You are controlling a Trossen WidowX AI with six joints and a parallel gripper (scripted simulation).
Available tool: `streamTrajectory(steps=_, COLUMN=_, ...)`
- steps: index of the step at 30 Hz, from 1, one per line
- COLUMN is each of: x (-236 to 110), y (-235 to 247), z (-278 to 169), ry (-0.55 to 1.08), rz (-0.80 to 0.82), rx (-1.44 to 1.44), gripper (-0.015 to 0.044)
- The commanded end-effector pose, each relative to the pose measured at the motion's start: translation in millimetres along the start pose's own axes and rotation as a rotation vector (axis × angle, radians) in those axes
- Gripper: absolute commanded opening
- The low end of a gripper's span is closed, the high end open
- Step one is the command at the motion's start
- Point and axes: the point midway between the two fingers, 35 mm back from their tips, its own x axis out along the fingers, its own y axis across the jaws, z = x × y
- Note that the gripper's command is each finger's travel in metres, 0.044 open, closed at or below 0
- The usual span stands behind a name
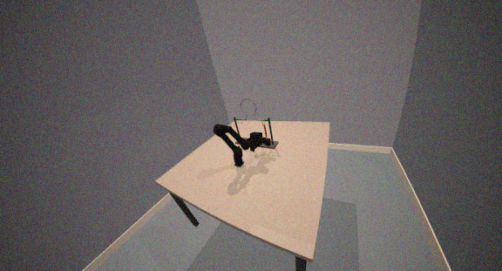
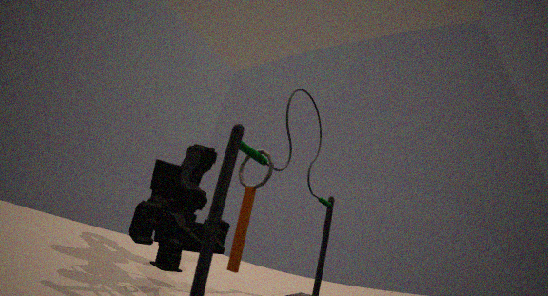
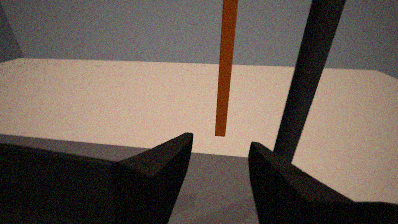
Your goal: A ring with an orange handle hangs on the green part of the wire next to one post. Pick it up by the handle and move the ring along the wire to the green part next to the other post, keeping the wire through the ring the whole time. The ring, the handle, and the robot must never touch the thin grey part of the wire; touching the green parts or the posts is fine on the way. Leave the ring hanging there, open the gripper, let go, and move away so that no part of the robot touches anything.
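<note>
Posts: two (image 2: 224, 187) (image 2: 323, 245); one ring (image 2: 255, 169), one orange handle (image 3: 226, 65); hand (image 3: 220, 150) narrowed, empty.

Handle (image 2: 242, 228) orange, plain; ring (image 2: 255, 169) pale grey; wire (image 2: 304, 130) thin dark grey, with green sections (image 2: 252, 152) beside each post; posts (image 2: 220, 202) dark grey to black; base plate (image 1: 274, 144) dark grey; arm (image 1: 231, 138) and pincer (image 3: 220, 160) black; desk (image 1: 279, 193) pale beige top, dark legs; walls (image 1: 109, 76) muted grey-blue; floor (image 1: 383, 215) lighter blue-grey, cream skirting.
</note>
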Motion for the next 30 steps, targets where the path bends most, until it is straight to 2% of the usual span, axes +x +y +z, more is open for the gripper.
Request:
streamTrajectory(steps=1, x=6.4, y=1.0, z=11.3, ry=-0.015, rz=-0.011, rx=-0.071, gripper=0.0160)
streamTrajectory(steps=30, x=38.1, y=-2.5, z=15.5, ry=-0.015, rz=-0.011, rx=-0.072, gripper=0.0160)
